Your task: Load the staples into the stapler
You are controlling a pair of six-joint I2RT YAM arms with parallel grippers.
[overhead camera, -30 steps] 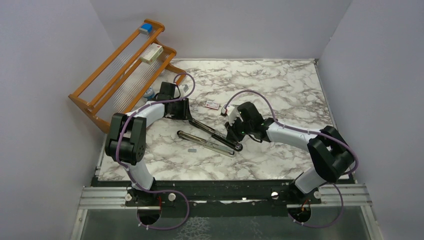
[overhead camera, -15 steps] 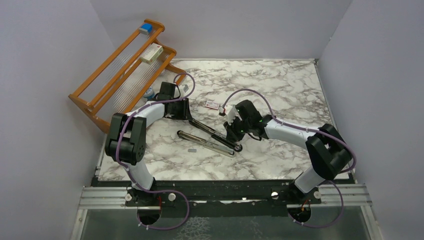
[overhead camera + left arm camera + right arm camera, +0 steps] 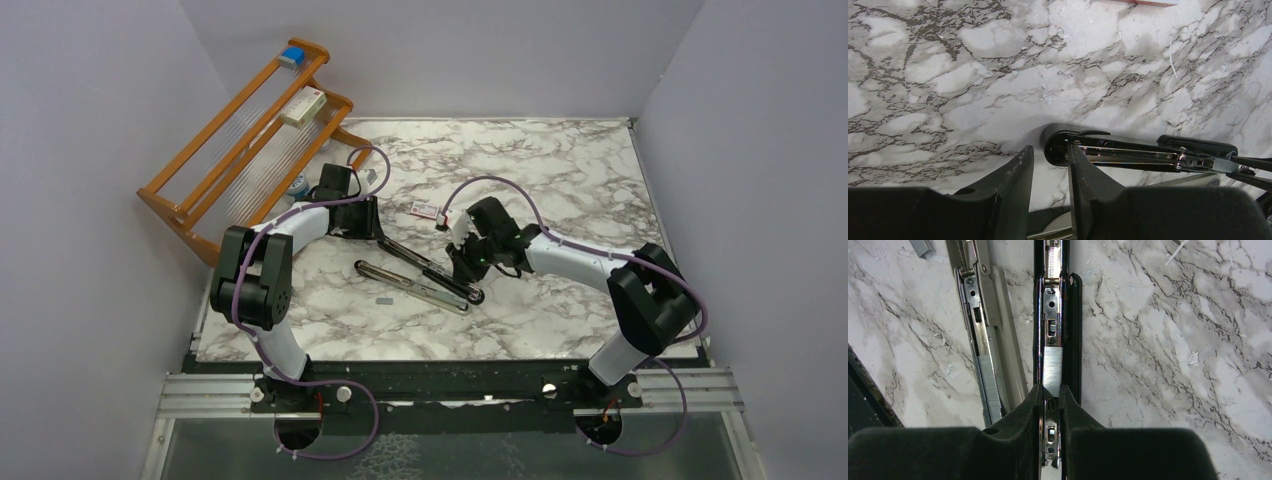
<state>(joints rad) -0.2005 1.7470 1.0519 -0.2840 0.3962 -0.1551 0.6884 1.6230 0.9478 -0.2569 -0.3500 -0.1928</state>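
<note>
Overhead view: stapler (image 3: 415, 258) lies open mid-table (image 3: 560, 180), with the left claw (image 3: 372, 232) at its far end and the right claw (image 3: 461, 268) over its rail. The packet (image 3: 424, 209) print is too small for me to read.

Left wrist: left claw half-spread about the stapler's rounded end; whether it grips I cannot tell.

Right wrist: right claw pinched on the silver rail (image 3: 1050, 305), staples (image 3: 1052, 371) seated just ahead. I would push them squarely along the channel, keeping them flat. No brand legible.
</note>
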